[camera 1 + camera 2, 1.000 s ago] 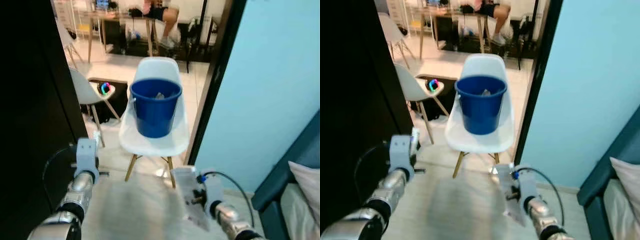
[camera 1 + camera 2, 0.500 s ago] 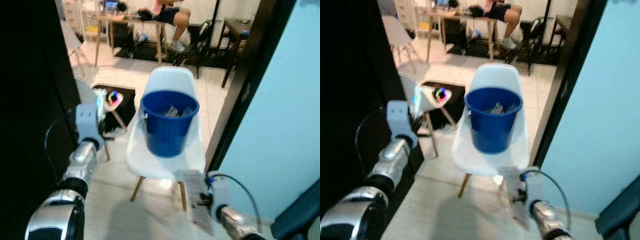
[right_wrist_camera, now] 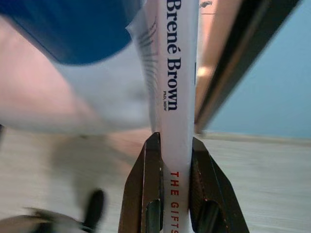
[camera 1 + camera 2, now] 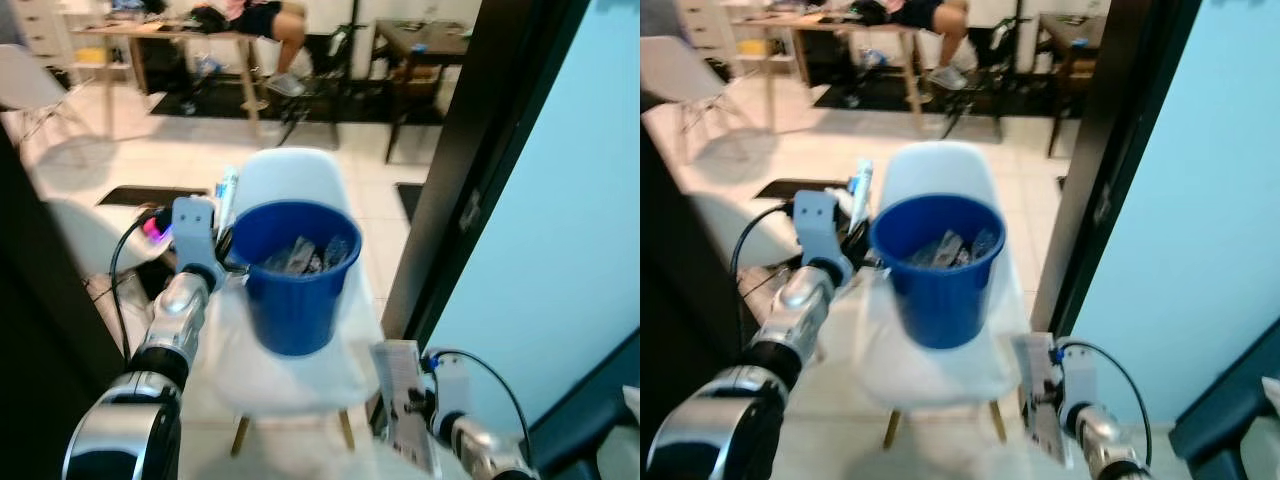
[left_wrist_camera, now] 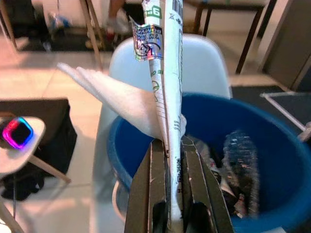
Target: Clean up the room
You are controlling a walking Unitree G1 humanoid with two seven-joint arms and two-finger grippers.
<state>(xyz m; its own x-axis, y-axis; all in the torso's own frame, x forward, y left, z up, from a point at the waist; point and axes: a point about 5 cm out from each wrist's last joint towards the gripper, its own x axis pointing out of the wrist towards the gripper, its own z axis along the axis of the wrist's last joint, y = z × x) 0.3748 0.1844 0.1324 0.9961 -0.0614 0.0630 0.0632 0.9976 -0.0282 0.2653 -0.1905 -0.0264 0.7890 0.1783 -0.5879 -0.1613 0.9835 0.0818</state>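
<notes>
Beside the bucket rim, the left gripper pinches an upright wrapper; the bucket mouth lies just ahead. Lower, the right gripper clamps a book.

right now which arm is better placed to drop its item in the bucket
Left. The left gripper holds its wrapper at the bucket rim; the right gripper holds a book lower.
</notes>
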